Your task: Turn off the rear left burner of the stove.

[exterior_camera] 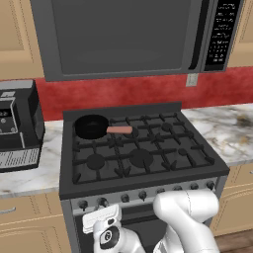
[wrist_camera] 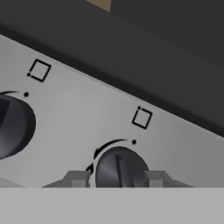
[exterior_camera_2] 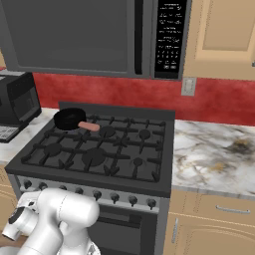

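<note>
Pincer (wrist_camera: 117, 178) clamped on dark knob (wrist_camera: 119, 168) of stove (exterior_camera: 143, 153) front strip; no legible lettering.

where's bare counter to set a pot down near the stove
Free: marble counter right of the stove, up to the red wall. Left, a narrow strip between stove and coffee machine. Crowded: skillet on the rear left grate; gripper at the knobs.
</note>
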